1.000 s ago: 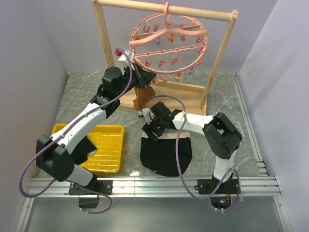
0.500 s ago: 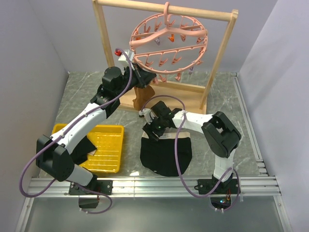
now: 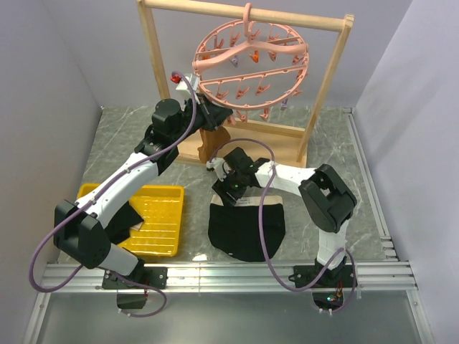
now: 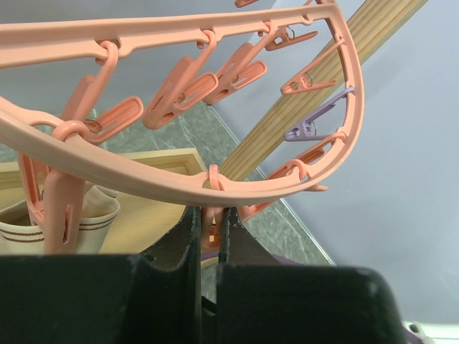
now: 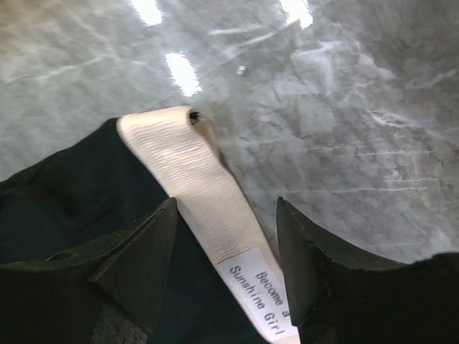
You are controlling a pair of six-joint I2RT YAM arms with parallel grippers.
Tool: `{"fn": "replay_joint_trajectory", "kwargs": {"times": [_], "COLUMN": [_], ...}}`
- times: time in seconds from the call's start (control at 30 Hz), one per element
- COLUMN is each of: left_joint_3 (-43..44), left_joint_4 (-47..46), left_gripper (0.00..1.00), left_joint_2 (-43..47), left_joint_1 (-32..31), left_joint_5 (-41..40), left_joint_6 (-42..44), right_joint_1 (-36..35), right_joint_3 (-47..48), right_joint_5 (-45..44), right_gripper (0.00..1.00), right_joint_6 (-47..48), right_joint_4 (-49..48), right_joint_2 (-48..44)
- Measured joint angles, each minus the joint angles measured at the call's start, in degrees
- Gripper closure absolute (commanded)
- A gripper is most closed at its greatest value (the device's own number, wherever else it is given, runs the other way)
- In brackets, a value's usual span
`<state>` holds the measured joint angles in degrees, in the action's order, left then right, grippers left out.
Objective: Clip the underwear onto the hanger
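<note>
Left jaws pinch hanger (image 4: 143,178) peg | right jaws spread over underwear (image 3: 244,229) | yellow tray (image 3: 162,222): dark cloth (image 3: 118,222)

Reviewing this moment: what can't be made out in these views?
- Top view: right gripper fingertips hidden under its own body; contact with the underwear unclear.
- Right wrist view: waistband cut off by the bottom edge.
- Left wrist view: clip mostly hidden between the left gripper fingers.
- Top view: dark cloth in the tray partly behind the left arm.

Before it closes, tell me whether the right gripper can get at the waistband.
Probably yes. The right gripper is open astride the waistband of the underwear, one finger on each side, and nothing lies between them and it.
</note>
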<state>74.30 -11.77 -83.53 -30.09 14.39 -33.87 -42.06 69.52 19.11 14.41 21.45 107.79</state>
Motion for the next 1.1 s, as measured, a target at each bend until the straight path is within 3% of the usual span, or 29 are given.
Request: {"fn": "replay_joint_trajectory", "kwargs": {"times": [0.2, 0.33, 0.43, 0.6, 1.1], "left_joint_3": [0.00, 0.33, 0.46, 0.50, 0.52], "left_joint_4": [-0.02, 0.00, 0.00, 0.02, 0.00], "left_gripper": [1.00, 1.00, 1.00, 1.00, 1.00], "left_joint_2": [-0.11, -0.63, -0.83, -0.85, -0.90], "left_joint_1": [0.00, 0.02, 0.02, 0.02, 0.22], "left_joint_5": [0.26, 0.31, 0.31, 0.33, 0.74], "left_joint_6": [-0.02, -0.02, -0.02, -0.04, -0.48], "right_joint_1": [-0.63, -1.73, -3.08, -4.39, -3.80], "right_joint_3": [3.91, 4.83, 4.83, 3.91, 1.29], "right_joint_5": [-2.29, -3.69, -4.59, -4.57, -7.41], "right_gripper": [0.41, 0.54, 0.57, 0.40, 0.35], "right_joint_6": [0.07, 0.46, 0.46, 0.24, 3.10], "right_joint_4": [1.31, 2.60, 3.32, 2.99, 4.48], "right_joint_2": [3.72, 4.22, 4.22, 3.43, 0.04]}}
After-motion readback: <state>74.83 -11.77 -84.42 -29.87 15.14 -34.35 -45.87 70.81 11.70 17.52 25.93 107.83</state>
